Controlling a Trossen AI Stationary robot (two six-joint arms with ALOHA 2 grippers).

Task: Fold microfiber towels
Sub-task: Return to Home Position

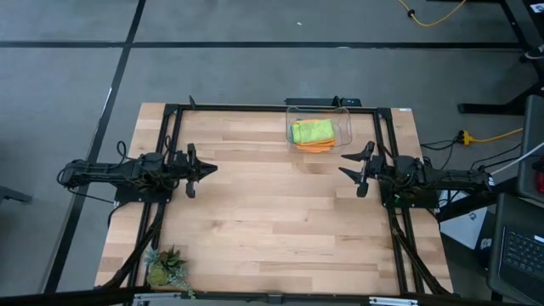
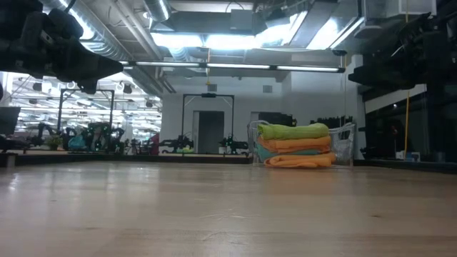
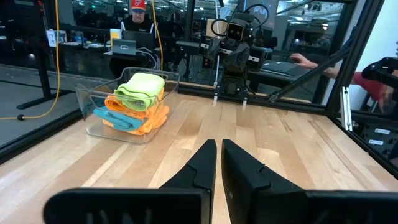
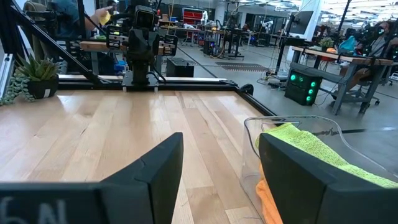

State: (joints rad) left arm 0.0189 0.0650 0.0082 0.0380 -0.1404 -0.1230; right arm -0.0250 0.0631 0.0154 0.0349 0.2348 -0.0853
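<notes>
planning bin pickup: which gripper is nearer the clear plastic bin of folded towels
Right. The right gripper hangs close beside the clear plastic bin; the left gripper is far across the table.

Diffuse overhead light falls evenly on the table (image 1: 272, 221). Low view: ceiling fixtures (image 2: 214, 39) burn out to white, the left arm (image 2: 57, 46) and right arm (image 2: 400, 57) read as silhouettes, the microfiber towels (image 2: 296, 145) brightly lit; pale sheen on the wood
</notes>
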